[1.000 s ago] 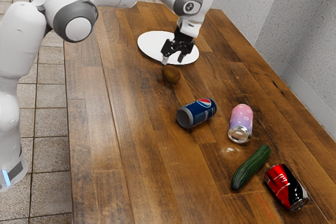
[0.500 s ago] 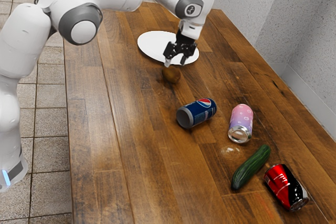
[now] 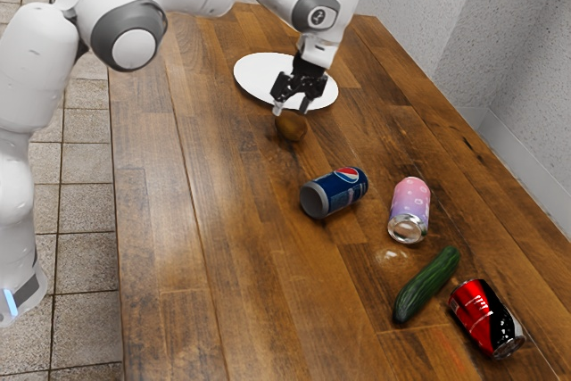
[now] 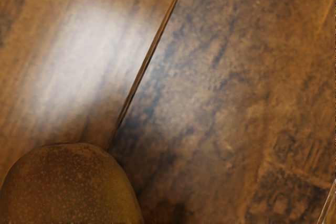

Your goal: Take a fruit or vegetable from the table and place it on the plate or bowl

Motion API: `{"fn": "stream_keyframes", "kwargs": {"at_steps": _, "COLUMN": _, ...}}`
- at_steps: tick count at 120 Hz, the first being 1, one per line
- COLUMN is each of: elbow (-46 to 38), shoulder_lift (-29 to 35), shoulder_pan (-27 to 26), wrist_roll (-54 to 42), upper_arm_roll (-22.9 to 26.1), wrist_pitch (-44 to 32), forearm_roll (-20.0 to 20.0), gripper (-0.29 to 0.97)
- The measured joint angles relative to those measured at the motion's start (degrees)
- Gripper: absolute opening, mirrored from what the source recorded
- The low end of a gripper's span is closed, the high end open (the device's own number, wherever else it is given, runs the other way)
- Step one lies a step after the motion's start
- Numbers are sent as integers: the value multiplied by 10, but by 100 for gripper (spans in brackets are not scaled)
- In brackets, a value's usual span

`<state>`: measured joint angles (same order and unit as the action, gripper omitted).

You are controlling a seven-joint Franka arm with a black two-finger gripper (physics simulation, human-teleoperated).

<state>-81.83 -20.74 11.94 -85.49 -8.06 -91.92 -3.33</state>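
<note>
On the table lie three cans, one cucumber, one plate and one probable kiwi under the released pincer.

Wood-plank table, dark brown w/ clear seams & grain. Beige tile floor beside table, on the exterior view's left. Grey speckled walls past table's far side, meeting at a corner; pale baseboard along bottom. Soft glare on tabletop.
</note>
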Motion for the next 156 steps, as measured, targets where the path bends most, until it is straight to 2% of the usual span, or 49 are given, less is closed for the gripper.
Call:
{"fn": "stream_keyframes", "kwargs": {"at_steps": 66, "elbow": -8, "shoulder_lift": 0, "shoulder_pan": 8, "wrist_roll": -2, "upper_arm_roll": -3, "wrist_pitch": 0, "forearm_roll": 0, "gripper": 68}}
{"fn": "stream_keyframes", "kwargs": {"at_steps": 156, "elbow": 29, "shoulder_lift": -27, "shoulder_pan": 14, "wrist_roll": -5, "upper_arm_roll": 1, "wrist_pitch": -11, "forearm_roll": -4, "gripper": 68}}
